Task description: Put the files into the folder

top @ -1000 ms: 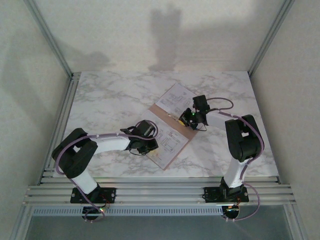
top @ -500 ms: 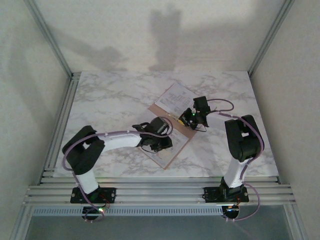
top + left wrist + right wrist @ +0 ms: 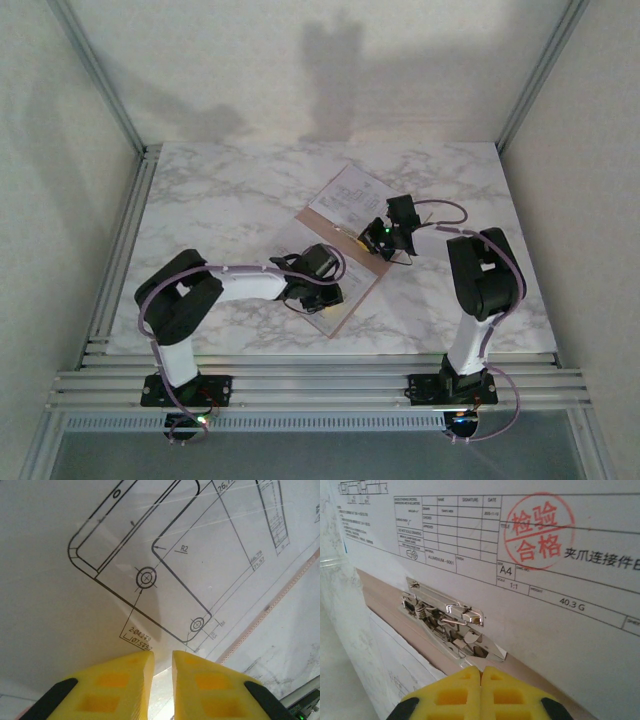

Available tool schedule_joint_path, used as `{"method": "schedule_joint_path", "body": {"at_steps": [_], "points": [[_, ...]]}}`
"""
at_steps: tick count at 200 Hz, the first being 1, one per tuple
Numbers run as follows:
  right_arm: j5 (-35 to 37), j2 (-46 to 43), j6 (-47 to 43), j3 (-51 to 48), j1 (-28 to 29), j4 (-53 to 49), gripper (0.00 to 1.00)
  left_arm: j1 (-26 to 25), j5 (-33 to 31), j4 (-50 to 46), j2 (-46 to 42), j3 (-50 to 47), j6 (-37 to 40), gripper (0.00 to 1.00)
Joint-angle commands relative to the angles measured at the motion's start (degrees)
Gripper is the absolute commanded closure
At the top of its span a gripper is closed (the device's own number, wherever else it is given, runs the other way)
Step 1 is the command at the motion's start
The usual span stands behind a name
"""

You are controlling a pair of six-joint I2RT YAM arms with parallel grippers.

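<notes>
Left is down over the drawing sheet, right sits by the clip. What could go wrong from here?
1. The left gripper, nearly closed, is low over the drawing sheet; dragging it could crease it or skew it off the folder.
2. The right gripper, shut, sits right beside the metal clip; a small slip might snag it or the stamped sheet.

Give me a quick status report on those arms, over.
Right gripper shut, tips at folder beside metal clip. Left gripper nearly closed over files, grip unclear. Nothing seen in the way.
</notes>
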Motion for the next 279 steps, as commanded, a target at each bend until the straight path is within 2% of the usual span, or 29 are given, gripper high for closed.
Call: {"method": "schedule_joint_path", "body": {"at_steps": [1,160,208,279], "points": [[6.69,4.73,0.25,-2.05,-0.59,-5.44,1.00,0.09,-2.43,-6.89,0.41,-3.45,-1.09,0.82],[11.00,8.87,-0.87,6.65,-0.18,-13.64,1.00,1.12,-2.25,-7.99,0.13,-4.13,-0.31,0.83],[13.88,10.90,-1.54,10.75,0.77,-21.14,1.00,1.17,-2.11,-7.95,0.03,-4.36,-0.38,0.83],[19.61,17.78,-0.42,19.46,6.38,-36.45,1.00,1.33,-2.48,-7.85,-0.14,-3.83,-0.48,0.83]]}}
